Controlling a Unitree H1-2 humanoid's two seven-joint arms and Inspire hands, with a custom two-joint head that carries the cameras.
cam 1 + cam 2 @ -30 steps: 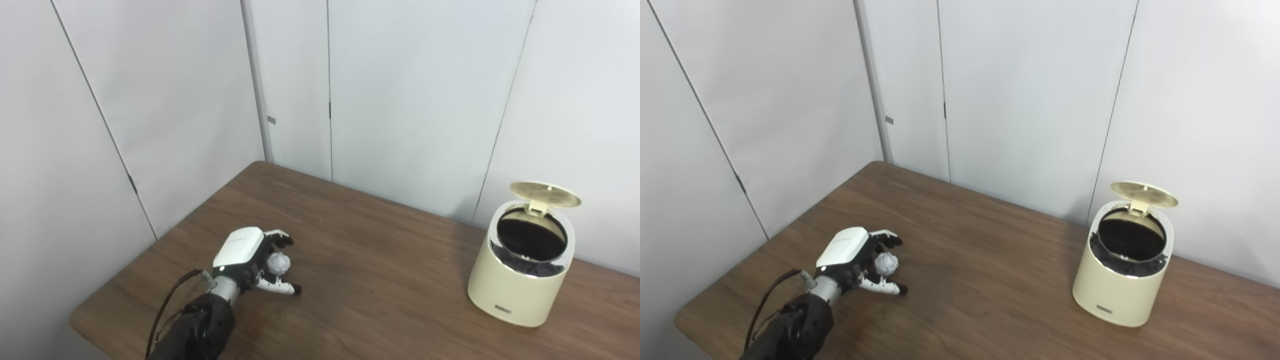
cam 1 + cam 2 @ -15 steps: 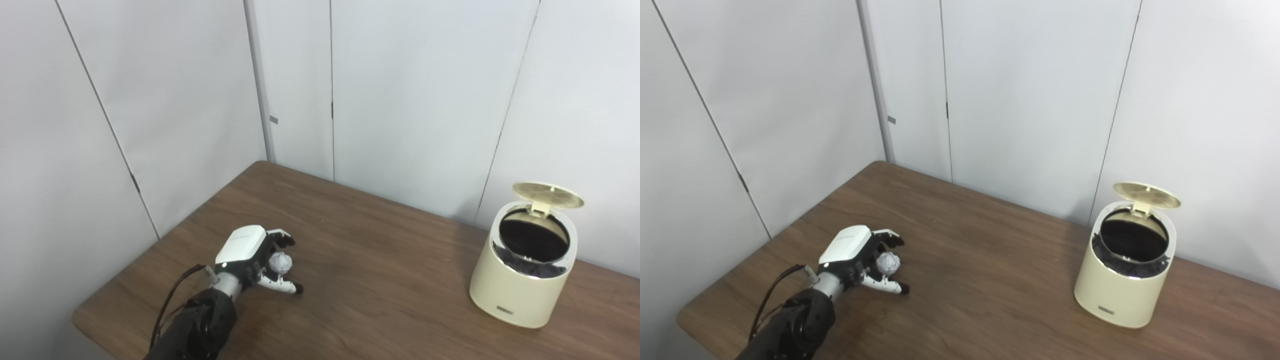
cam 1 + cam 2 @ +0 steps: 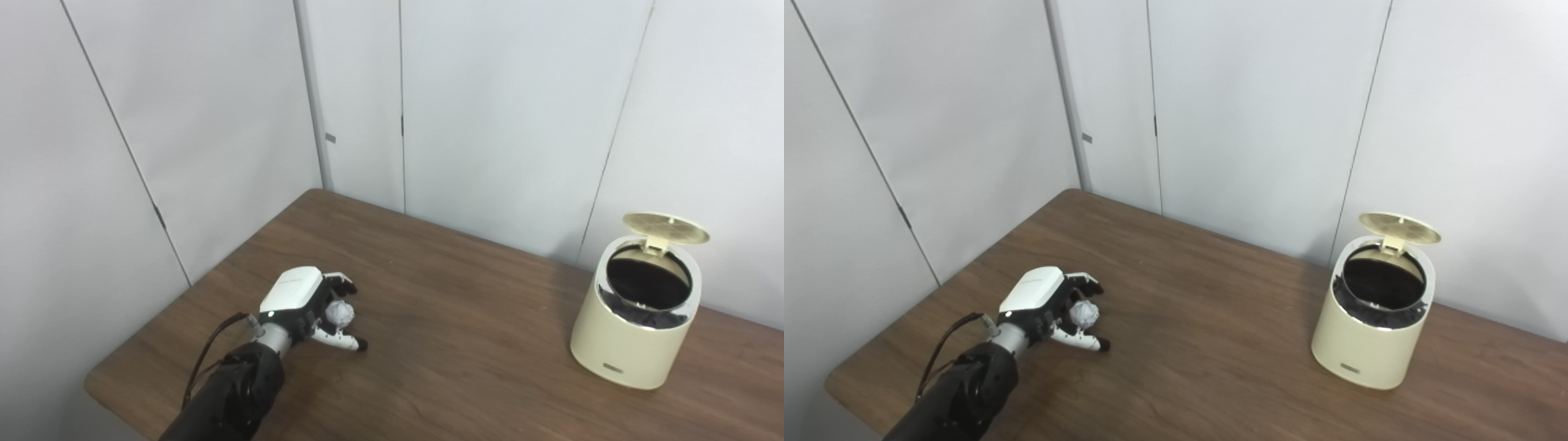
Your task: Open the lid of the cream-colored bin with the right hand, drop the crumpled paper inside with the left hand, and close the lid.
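My left hand (image 3: 304,304) rests low on the wooden table (image 3: 465,318) near its left end. Its fingers curl over the crumpled paper (image 3: 340,313), a small white ball, and the thumb reaches out beneath it, so the paper sits caged in the hand (image 3: 1047,303). The paper (image 3: 1084,314) shows between fingers and thumb. Far to the right stands the cream-colored bin (image 3: 637,331). Its round lid (image 3: 666,222) is tipped up at the back hinge, and a dark liner shows inside (image 3: 1383,283). My right hand is out of sight.
White wall panels (image 3: 490,122) close off the table's back and left sides, and the bin stands close to the back wall. Bare wood lies between the hand and the bin. The table's left corner edge (image 3: 98,386) is just beside my forearm.
The whole picture has shifted a little, so the camera moved. The left hand stays in place around the paper, with its fingers open as far as before. The bin lid is unchanged.
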